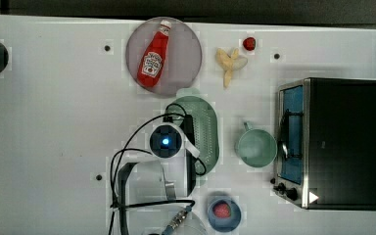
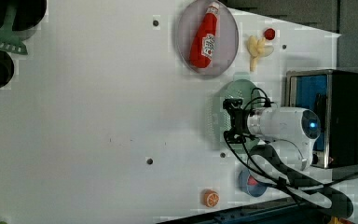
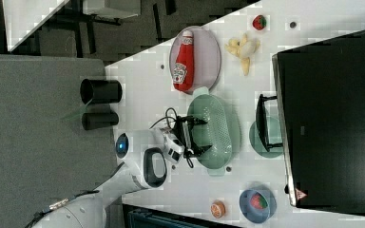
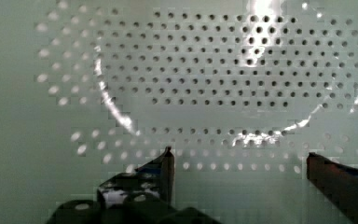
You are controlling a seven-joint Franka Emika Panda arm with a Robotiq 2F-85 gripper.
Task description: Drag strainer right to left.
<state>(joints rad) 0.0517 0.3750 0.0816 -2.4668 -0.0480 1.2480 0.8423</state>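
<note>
The strainer (image 1: pixel 208 128) is a pale mint-green oval colander with a dotted bottom, lying mid-table just below the plate in the top view. It also shows in the left view (image 2: pixel 214 116) and the right view (image 3: pixel 221 128). My gripper (image 1: pixel 190 147) hangs over the strainer's left side in the top view, and its jaws are spread wide along the oval. The left view shows the gripper (image 2: pixel 231 120) above the bowl, as does the right view (image 3: pixel 200 135). In the wrist view the holed bottom of the strainer (image 4: pixel 242 70) lies close below the open gripper (image 4: pixel 242 163), with nothing between the fingertips (image 4: pixel 165 163).
A grey plate (image 1: pixel 186 39) holding a ketchup bottle (image 1: pixel 154 56) lies behind the strainer. A mint cup (image 1: pixel 255 147) and a toaster oven (image 1: pixel 330 142) stand on the top view's right. A peeled banana (image 1: pixel 230 62), a blue bowl (image 1: pixel 223 211) and an orange slice (image 2: pixel 210 198) lie around.
</note>
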